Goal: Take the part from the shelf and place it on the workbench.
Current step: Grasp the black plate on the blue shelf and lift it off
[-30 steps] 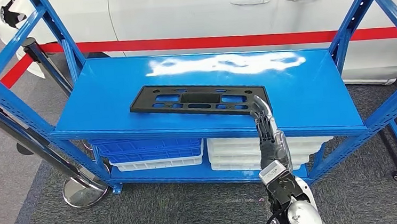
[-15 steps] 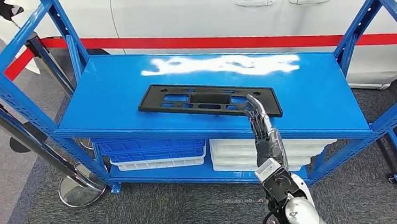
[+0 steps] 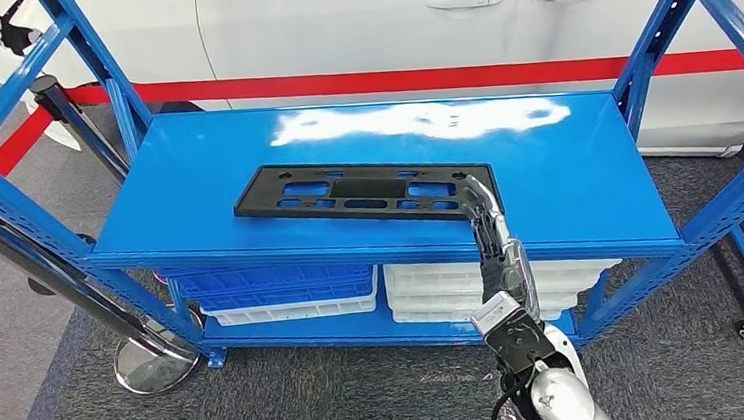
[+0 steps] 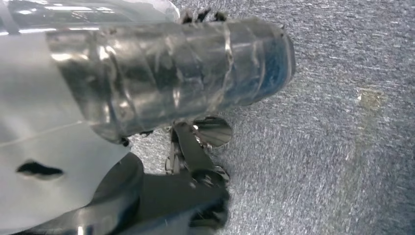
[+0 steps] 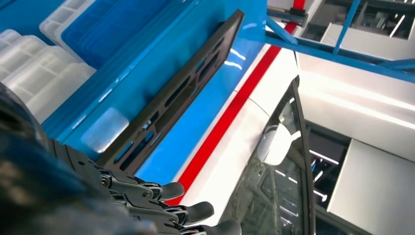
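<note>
Little has shifted since the earlier frame: the right hand (image 3: 489, 223) stays at the black part's (image 3: 361, 191) 3 o'clock end. Its fingers (image 5: 188, 211) reach out straight and slightly apart, holding nothing. That part lies flat on the blue shelf (image 3: 195, 174).

One black part (image 3: 367, 191), one blue shelf (image 3: 585, 168), one hand (image 3: 490, 229), two door handles (image 3: 467, 0)

The right arm reaches forward and up, its right hand (image 3: 490, 223) with fingers (image 5: 193, 213) extended and apart (thumb hidden), holding nothing.
</note>
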You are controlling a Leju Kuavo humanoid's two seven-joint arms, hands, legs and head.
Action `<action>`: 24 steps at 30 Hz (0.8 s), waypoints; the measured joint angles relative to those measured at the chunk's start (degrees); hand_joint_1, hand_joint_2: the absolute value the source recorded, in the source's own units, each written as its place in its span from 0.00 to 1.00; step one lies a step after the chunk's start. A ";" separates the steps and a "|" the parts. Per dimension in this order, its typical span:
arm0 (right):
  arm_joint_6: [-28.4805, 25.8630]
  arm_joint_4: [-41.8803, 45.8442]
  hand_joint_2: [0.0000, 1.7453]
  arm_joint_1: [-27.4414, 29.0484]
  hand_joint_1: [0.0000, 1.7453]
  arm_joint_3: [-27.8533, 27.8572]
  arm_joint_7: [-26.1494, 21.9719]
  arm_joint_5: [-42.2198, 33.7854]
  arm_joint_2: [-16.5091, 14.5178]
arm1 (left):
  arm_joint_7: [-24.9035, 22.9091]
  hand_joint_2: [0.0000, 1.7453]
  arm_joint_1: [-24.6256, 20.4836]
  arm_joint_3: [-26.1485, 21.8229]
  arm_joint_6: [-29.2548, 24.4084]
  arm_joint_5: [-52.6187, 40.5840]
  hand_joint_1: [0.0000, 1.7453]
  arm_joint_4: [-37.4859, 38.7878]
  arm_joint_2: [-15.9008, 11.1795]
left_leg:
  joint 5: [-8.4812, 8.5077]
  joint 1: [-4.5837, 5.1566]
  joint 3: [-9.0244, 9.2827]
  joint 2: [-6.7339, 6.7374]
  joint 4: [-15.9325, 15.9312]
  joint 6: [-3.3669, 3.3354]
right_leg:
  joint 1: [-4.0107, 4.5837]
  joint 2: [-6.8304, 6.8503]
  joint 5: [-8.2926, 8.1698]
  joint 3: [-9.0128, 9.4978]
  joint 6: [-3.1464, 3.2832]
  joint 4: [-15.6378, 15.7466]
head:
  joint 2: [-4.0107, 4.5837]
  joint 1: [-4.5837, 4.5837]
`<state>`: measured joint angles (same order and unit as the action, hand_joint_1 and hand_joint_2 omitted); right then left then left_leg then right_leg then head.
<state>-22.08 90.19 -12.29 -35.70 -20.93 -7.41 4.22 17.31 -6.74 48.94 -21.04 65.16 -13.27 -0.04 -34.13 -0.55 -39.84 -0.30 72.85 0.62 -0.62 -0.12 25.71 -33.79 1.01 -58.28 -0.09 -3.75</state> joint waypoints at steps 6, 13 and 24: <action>0.00 0.01 0.00 0.19 0.00 -0.25 0.16 -0.02 -0.07 | 0.06 0.00 0.04 0.01 -0.15 0.02 0.00 0.00 -0.47 | 8.04 0.43 5.00 -0.03 -12.74 -1.41 | 0.51 -0.37 0.79 0.80 -0.28 -0.28 | 0.00 0.02; 0.23 -0.05 0.00 -0.27 0.00 -0.30 -0.25 -0.30 -0.42 | 0.63 0.00 0.09 0.02 -0.04 0.15 0.00 0.00 -0.52 | 8.32 -0.05 6.88 0.03 -15.74 -2.80 | 0.41 -0.25 4.57 -1.90 -2.36 -6.48 | 0.00 0.38; 0.50 -0.10 0.00 -0.20 0.00 -0.30 -0.53 -1.09 -0.48 | 0.67 0.00 0.27 0.02 -1.37 0.25 0.00 0.00 -0.51 | 6.78 0.21 7.44 -0.10 -14.98 -1.19 | -0.17 -0.18 0.04 -0.59 -1.69 -0.65 | 0.00 0.48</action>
<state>-21.57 90.09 -12.49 -36.00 -21.46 -8.50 3.74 17.97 -6.46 48.96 -22.41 65.41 -13.27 -0.55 -27.35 -0.34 -32.39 -0.41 57.87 -0.57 -0.79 -0.30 25.74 -34.38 -0.68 -58.93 -0.09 -3.27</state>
